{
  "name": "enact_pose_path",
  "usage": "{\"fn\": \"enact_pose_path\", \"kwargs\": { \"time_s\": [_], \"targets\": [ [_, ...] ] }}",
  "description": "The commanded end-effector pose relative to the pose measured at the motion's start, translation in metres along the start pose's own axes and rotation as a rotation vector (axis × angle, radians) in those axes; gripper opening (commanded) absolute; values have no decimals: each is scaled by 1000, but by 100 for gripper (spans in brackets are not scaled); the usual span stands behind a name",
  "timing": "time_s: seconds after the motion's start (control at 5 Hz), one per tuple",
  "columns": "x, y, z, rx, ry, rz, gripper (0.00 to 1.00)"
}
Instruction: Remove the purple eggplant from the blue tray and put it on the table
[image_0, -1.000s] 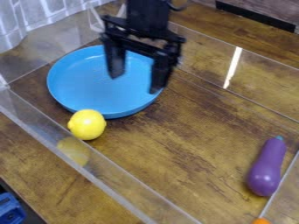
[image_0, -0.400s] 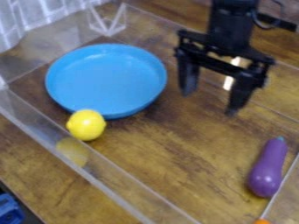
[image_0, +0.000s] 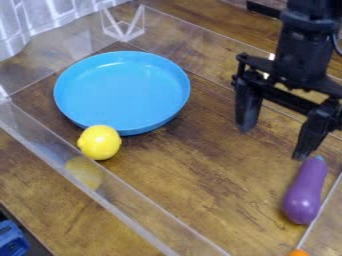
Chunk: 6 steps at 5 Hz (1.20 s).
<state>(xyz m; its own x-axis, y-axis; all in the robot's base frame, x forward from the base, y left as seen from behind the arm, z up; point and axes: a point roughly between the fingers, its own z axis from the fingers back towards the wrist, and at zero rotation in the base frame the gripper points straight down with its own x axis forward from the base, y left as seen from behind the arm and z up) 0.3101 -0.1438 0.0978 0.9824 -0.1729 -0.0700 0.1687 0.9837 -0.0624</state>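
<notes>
The purple eggplant (image_0: 306, 191) lies on the dark wood table (image_0: 201, 170) near the lower right corner, outside the blue tray (image_0: 120, 92). That round tray sits at the left with nothing in it. My gripper (image_0: 282, 125) hangs pointing down at the right, open, its two dark fingers (image_0: 247, 108) spread wide with nothing between them. It hovers just above and to the upper left of the eggplant, apart from it.
A yellow lemon (image_0: 98, 142) rests on the table against the tray's near rim. Clear acrylic walls (image_0: 80, 160) border the table along the front and left. A clear V-shaped acrylic piece (image_0: 123, 22) is behind the tray.
My gripper has travelled from above the tray's right side across to the right, ending near the eggplant. It stayed open. The eggplant, lemon and tray have not moved.
</notes>
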Motion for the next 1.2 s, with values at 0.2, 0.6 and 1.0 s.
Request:
{"fn": "enact_pose_path", "kwargs": {
  "time_s": [0.2, 0.6, 1.0],
  "targets": [
    [24, -18, -2, -30, -81, -113, 100],
    [29, -34, 0, -44, -97, -79, 100],
    [29, -29, -12, -53, -77, -28, 100]
  ]
}}
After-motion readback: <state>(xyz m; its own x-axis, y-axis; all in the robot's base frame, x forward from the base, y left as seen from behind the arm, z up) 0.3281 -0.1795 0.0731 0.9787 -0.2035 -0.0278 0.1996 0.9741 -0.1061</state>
